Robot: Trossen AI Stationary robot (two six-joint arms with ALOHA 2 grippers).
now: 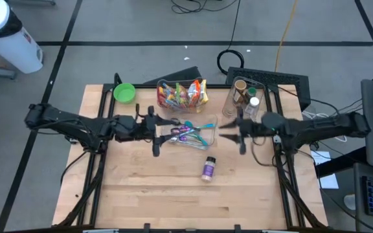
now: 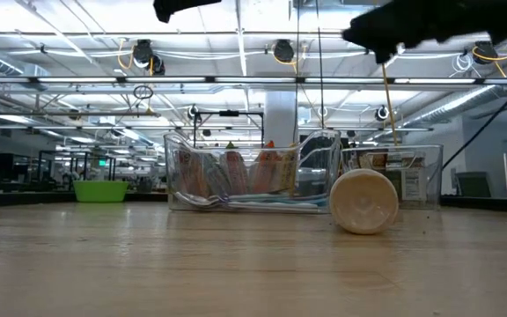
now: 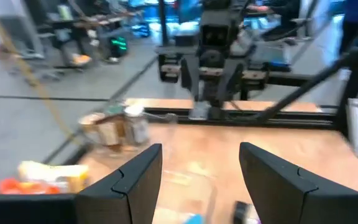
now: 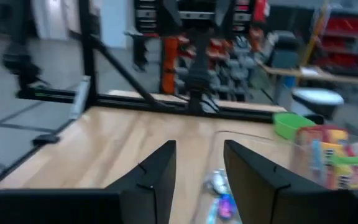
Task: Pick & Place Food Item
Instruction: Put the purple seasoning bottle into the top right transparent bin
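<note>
From above, both dark arms reach inward over the wooden bench. The left pincer and right pincer stand parted and empty beside the clear plastic tray of utensils. The small purple-labelled bottle lies alone.

At bench level, the arms are cut off at the top.

Both wrist views are blurred.

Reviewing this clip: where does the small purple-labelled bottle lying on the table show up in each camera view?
High view: the bottle lies below centre, near the clear utensil bin.
Low view: right of centre, pale round end facing the camera, in front of that bin.
Left wrist view: cannot tell.
Right wrist view: not in it.
Shared landmark: the green bowl.
</note>
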